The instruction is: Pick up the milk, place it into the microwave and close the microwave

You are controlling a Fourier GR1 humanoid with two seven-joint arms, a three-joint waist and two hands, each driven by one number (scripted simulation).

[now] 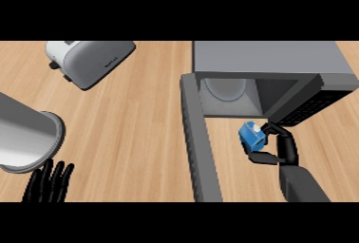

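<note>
Right hand (275, 148) grasping the blue milk carton (251, 135), held just near of the open microwave (270, 90); left hand (49, 182) released.

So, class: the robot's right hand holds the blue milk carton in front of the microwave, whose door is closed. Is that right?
Not quite. The head view shows the microwave with its door swung open, cavity exposed. The rest stands: the right hand holds the blue milk carton in front of it.
</note>
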